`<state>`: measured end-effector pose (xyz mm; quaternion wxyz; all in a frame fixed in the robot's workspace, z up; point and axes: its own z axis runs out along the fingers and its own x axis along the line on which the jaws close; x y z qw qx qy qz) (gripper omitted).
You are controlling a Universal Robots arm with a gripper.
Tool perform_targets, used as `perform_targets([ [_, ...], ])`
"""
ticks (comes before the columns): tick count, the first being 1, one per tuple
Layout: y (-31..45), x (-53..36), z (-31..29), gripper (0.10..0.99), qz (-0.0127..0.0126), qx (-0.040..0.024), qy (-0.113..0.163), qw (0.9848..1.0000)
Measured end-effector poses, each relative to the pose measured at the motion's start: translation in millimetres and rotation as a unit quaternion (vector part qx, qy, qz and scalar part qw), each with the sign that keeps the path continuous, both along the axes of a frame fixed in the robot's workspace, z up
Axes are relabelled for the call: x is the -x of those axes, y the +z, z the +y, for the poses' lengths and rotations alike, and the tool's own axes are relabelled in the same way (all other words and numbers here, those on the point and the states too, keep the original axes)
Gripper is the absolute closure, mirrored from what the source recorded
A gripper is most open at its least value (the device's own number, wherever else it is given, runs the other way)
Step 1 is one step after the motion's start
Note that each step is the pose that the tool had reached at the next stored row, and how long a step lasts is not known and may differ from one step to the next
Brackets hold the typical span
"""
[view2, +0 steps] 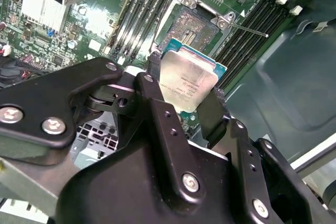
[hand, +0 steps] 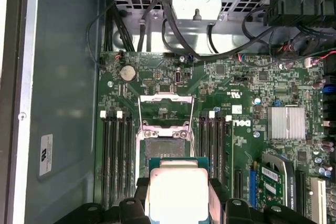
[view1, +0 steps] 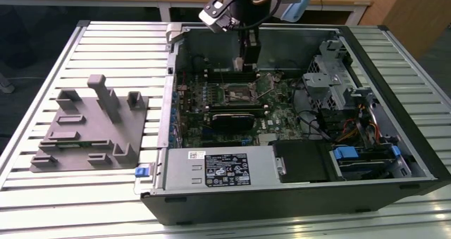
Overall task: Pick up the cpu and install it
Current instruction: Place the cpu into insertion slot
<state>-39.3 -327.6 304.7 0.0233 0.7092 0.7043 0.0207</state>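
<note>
Half done: my gripper (view2: 185, 85) clamps the cpu (view2: 186, 77) by its edges, near the open socket (view2: 197, 24); not seated yet.

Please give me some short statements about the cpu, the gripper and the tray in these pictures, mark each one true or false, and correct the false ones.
1. The gripper is shut on the cpu. True.
2. The cpu already sits in the socket. False: the socket is empty, and the cpu is held above the board, close to the socket.
3. The grey tray lies inside the computer case. False: it lies on the slatted table, outside the case, at the exterior view's left.
4. The computer case lies open, with its board exposed. True.
</note>
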Motion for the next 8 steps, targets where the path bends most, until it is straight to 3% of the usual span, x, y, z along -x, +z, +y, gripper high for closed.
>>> perform_targets([
  [8, -7.4, -0.1, 0.3, 0.553, 0.0000, 0.0001, -0.001, 1.0000],
])
